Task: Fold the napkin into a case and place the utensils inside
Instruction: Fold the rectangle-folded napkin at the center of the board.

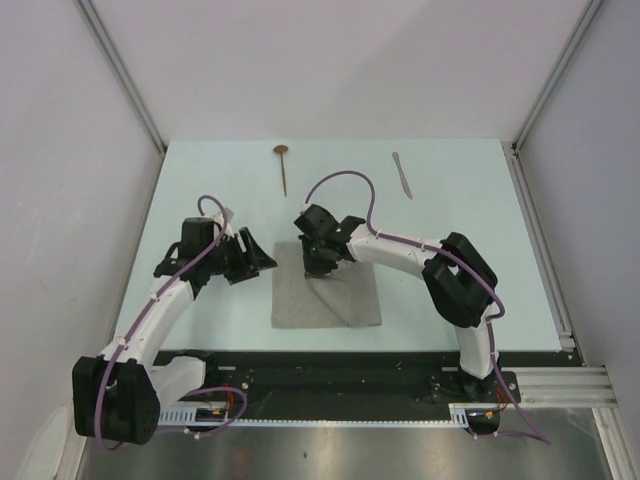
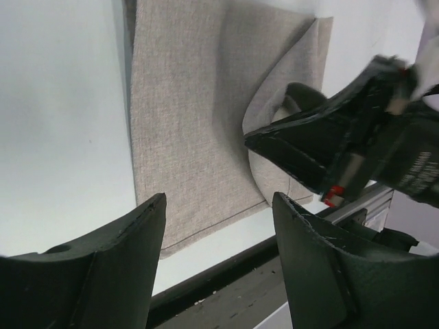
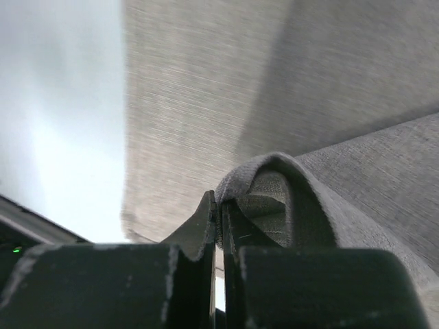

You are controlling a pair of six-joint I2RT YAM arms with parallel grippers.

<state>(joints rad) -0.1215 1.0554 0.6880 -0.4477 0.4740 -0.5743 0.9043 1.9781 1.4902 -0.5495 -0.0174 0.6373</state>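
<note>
One napkin (image 1: 300, 305) in play, and it sits on the pale counter (image 1: 450, 205) at the near middle, right between the two arms. It is a grey-beige cloth with a fine plain weave and a narrow hem line along its edge. Most of it lies flat, but its right part is pulled up and over into a soft slanting fold. The right gripper (image 3: 219, 212) is clamped tight on that raised flap. Its wrist view shows the two fingers pressed together with a loop of cloth bulging just beyond them. From the left wrist view, the flap arches up off the counter to that pinch point, over the middle of the cloth.

The left gripper (image 2: 218, 202) hangs with its jaws spread wide and nothing between them. It is just beside the napkin's left edge, and the overhead view shows it clear of the cloth.

Now the cutlery, two pieces counted: one spoon (image 1: 283, 172) and one knife (image 1: 402, 175). Both lie at the far side of the counter, well apart from the napkin and apart from each other. The spoon, the left of the two, has a copper-brown round bowl at its far end and a dark slim handle pointing back toward the arms. The knife, to the right, is slender and silver-grey, lying slightly slanted.
</note>
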